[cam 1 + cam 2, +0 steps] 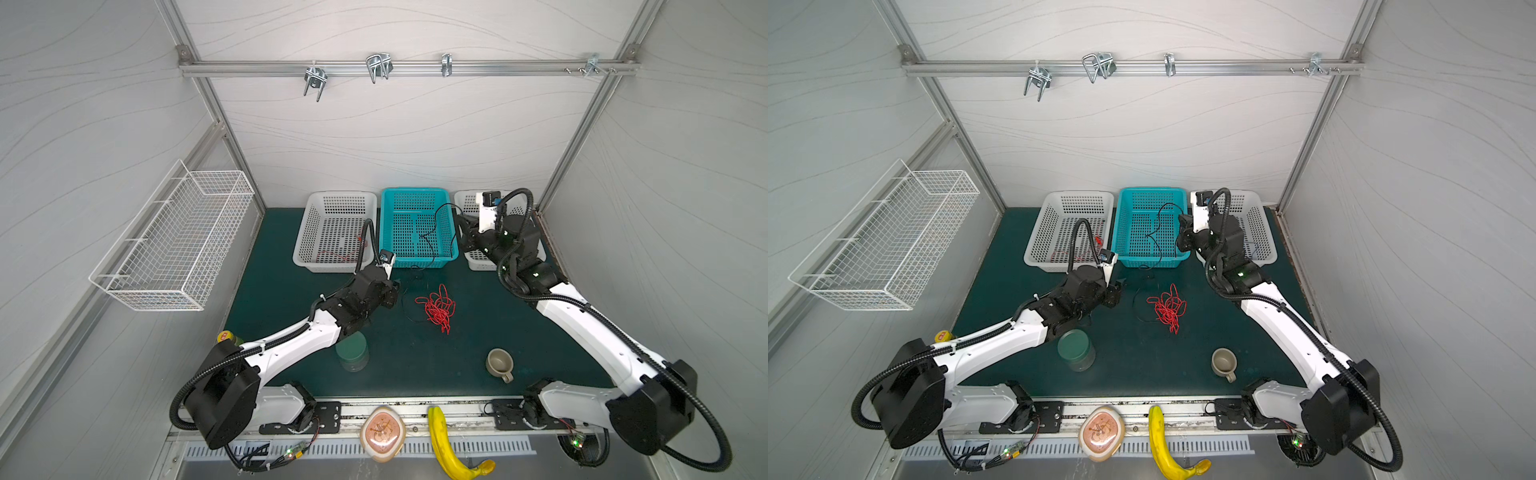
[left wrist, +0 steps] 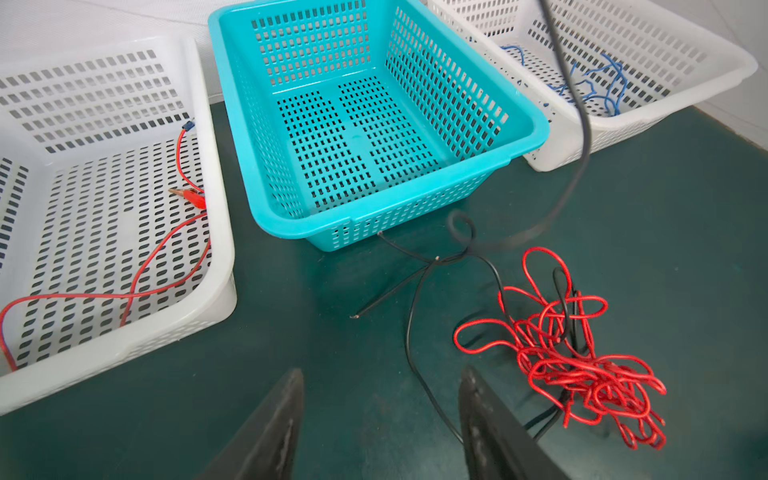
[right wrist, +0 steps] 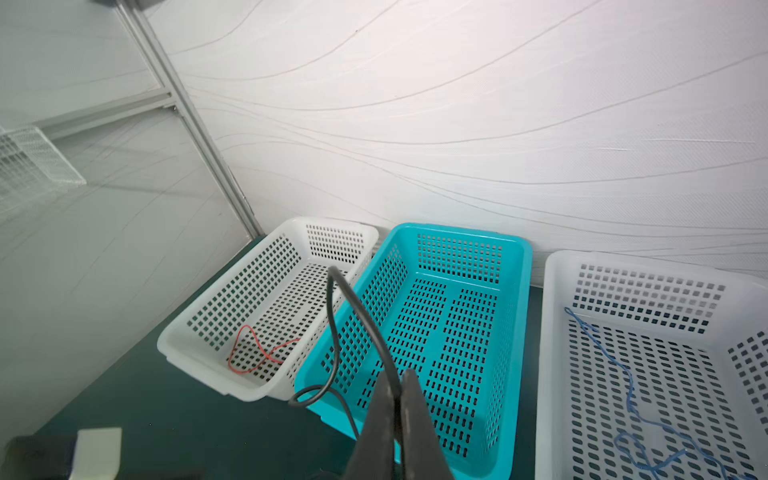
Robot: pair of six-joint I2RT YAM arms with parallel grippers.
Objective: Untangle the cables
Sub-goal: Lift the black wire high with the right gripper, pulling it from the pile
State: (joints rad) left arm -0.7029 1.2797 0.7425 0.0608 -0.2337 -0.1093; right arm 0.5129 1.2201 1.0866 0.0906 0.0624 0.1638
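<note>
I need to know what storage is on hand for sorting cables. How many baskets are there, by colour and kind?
White plastic baskets: 2
Turquoise plastic basket: 1
White wire basket: 1
Total: 4

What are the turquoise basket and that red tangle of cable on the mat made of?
The turquoise basket looks like moulded plastic, glossy: one piece, regular slots, rounded rim. The red cable tangle looks like wire in shiny plastic insulation, given its highlights and springy loops; its core isn't visible.
</note>
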